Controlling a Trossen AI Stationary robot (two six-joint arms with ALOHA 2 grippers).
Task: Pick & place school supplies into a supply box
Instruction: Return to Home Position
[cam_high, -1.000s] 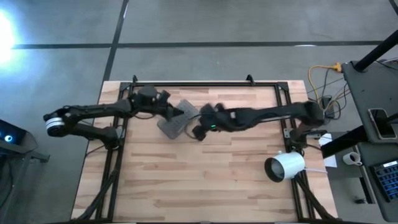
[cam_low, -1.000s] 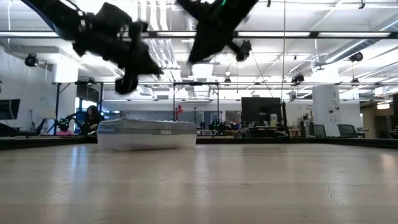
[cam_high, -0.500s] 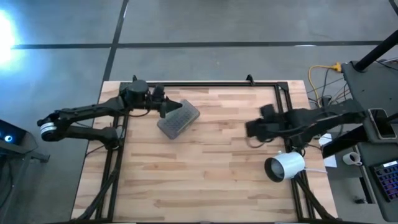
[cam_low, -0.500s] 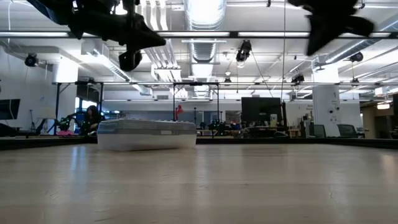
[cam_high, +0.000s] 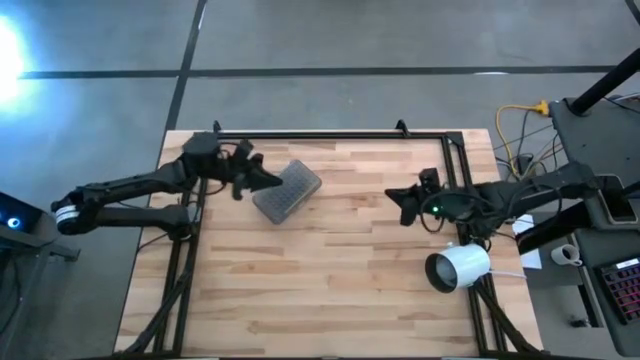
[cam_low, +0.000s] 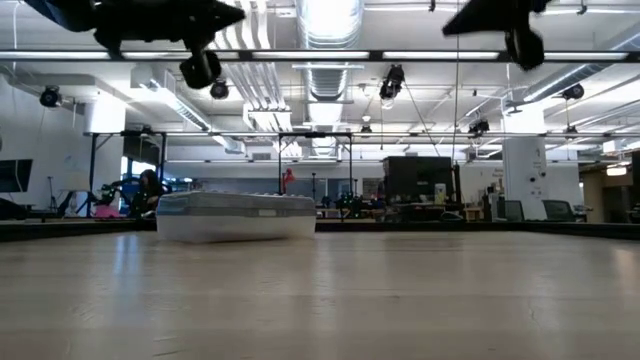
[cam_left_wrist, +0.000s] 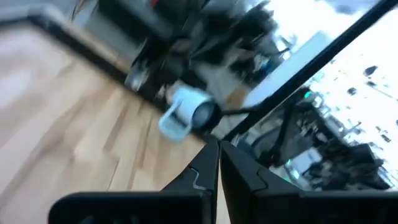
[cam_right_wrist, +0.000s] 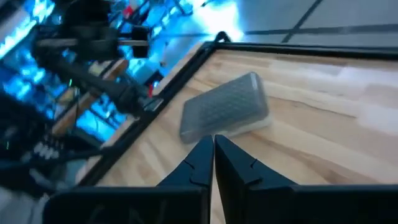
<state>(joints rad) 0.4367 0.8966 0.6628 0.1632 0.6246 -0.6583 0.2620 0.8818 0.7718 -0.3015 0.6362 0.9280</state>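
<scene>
The supply box (cam_high: 287, 190) lies closed on the table's far left part, ribbed grey side up. It also shows in the low view (cam_low: 235, 215) and the right wrist view (cam_right_wrist: 227, 112). No pencils, pens, marker or scissors show in any view. My left gripper (cam_high: 274, 182) is shut and empty, high above the table beside the box's left end (cam_low: 200, 70). My right gripper (cam_high: 395, 198) is shut and empty, raised over the table's right half (cam_low: 520, 40), pointing toward the box.
A white cylinder (cam_high: 458, 268) lies at the table's right edge, near my right arm; it also shows in the left wrist view (cam_left_wrist: 186, 115). A black frame rail (cam_high: 330, 136) runs along the table's far edge. Bare wood (cam_high: 330, 290) fills the near half.
My right gripper has drawn back from above the box toward the table's right edge. My left gripper has risen and pulled back a little toward the left edge. The box has stayed where it was.
</scene>
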